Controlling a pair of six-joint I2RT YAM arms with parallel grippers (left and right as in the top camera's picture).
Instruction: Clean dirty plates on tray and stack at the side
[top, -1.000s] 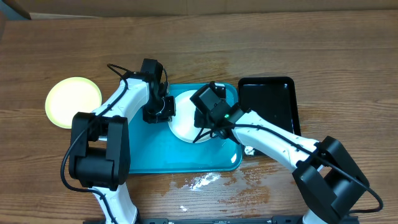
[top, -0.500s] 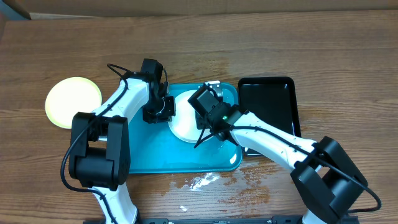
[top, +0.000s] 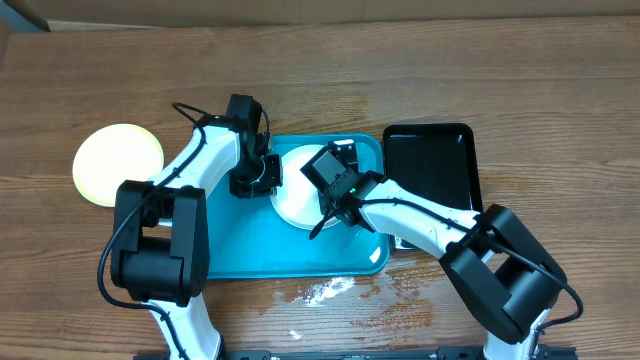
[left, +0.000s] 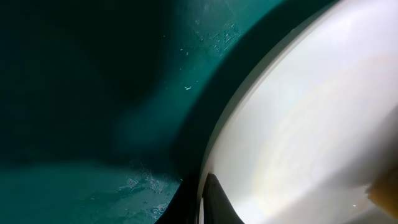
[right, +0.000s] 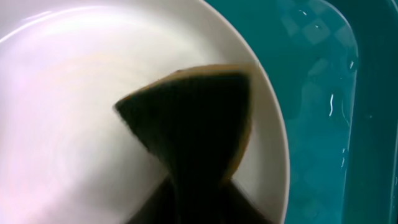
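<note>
Plates partway done: one aside, one on the tray (top: 230, 250)

The white plate (top: 290, 205) lies flat in the tray's upper middle, and it is the one being worked on. In the right wrist view a wedge of sponge (right: 193, 118) rests on its face near the rim. The parts of the plate that show in both wrist views look free of brown marks, so this plate is probably close to clean, though the arms hide much of it from overhead.

The left end effector (top: 256, 178) is closed at the plate's left rim, and two dark fingertips show right at that edge in the left wrist view. Whether it pinches the rim or only presses on it cannot be told. The right end effector (top: 340, 200) hangs over the plate's right half behind the sponge. Its fingers are a dark blur, so it cannot be told whether it grips the sponge or has let go.

The yellow plate (top: 118, 163) sits alone on the worktop (top: 320, 70), well left of the tray, and appears to be the start of the stack. No third plate is visible. The white plate has yet to join it.

A black tray (top: 430, 165) lies just right of the tray, and a wet patch (top: 322, 291) marks the worktop in front.
</note>
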